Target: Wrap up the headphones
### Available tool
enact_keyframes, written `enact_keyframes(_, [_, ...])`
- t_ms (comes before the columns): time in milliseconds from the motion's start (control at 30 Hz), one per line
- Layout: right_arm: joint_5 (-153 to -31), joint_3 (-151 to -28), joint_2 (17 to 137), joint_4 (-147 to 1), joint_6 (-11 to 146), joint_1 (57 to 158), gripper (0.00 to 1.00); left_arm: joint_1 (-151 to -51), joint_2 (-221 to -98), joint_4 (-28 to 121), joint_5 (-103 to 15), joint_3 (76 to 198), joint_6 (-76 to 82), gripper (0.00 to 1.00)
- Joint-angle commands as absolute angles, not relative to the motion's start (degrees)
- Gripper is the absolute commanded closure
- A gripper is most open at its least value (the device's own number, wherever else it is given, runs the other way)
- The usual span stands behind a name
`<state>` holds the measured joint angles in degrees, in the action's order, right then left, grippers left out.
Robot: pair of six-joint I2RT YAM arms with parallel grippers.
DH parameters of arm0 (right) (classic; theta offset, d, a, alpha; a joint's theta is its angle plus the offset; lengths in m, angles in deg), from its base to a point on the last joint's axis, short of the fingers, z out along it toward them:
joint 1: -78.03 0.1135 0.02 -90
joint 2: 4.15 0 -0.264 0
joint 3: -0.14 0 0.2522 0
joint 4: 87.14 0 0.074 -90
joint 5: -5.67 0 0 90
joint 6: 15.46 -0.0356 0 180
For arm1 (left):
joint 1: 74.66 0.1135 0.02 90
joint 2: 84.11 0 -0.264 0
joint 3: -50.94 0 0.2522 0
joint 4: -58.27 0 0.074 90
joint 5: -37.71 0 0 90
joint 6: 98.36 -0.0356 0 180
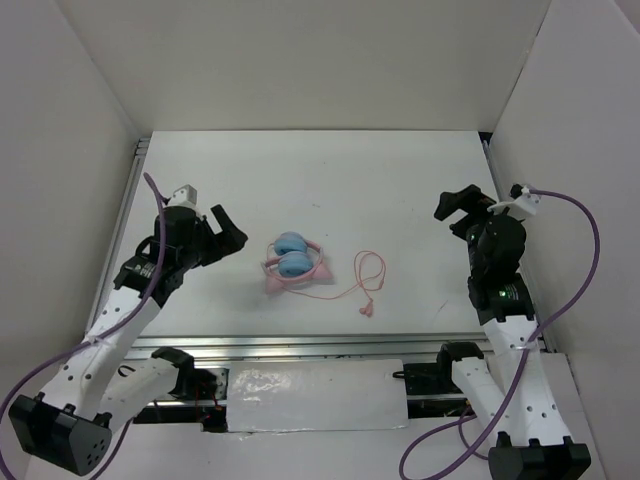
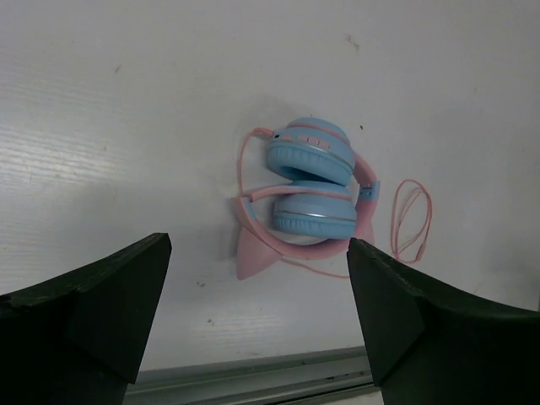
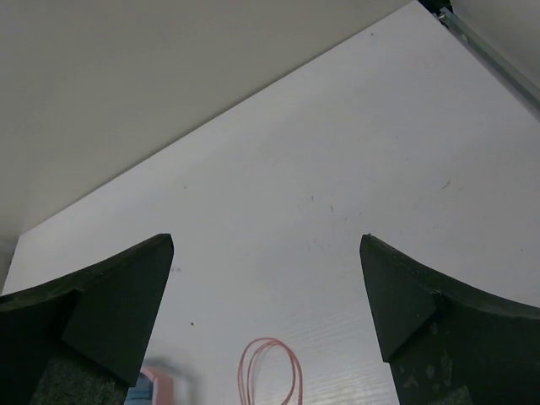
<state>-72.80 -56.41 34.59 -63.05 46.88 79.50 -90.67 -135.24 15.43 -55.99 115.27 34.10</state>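
headphones [image 1: 290,260] lie mid-table with cable [image 1: 368,272] trailing loose rightward, unwrapped, so left gripper [image 1: 228,228] and right gripper [image 1: 458,205] hover spread and empty either side, seemingly ready to grasp

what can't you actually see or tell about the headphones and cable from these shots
- Top view: the plug on the cable is too small to identify.
- Left wrist view: the plug is not seen; a finger of the left gripper covers that corner.
- Right wrist view: the headphones are nearly all cut off by the bottom edge and the right gripper's finger.
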Motion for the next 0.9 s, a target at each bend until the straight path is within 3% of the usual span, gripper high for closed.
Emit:
enact_keyframes(0, [-73.4, -57.1, 33.0, -63.7, 45.9, 79.4, 0.0, -94.2, -136.4, 15.4, -58.4, 111.9, 37.4, 0.01])
enact_keyframes(200, [-73.2, -52.5, 29.4, -68.5, 41.6, 79.3, 0.0, -103.9, -142.4, 20.9, -61.2, 108.2, 40.9, 0.01])
enact_keyframes(467, [-69.2, -56.1, 30.3, -59.1, 38.1, 79.1, 0.0, -106.7, -151.6, 22.2, -69.4, 109.7, 45.9, 0.01])
enact_keyframes(867, [-68.4, -54.1, 28.6, -58.2, 37.3, 78.9, 0.0, -106.7, -167.1, 23.8, -75.5, 115.3, 47.5, 0.2])
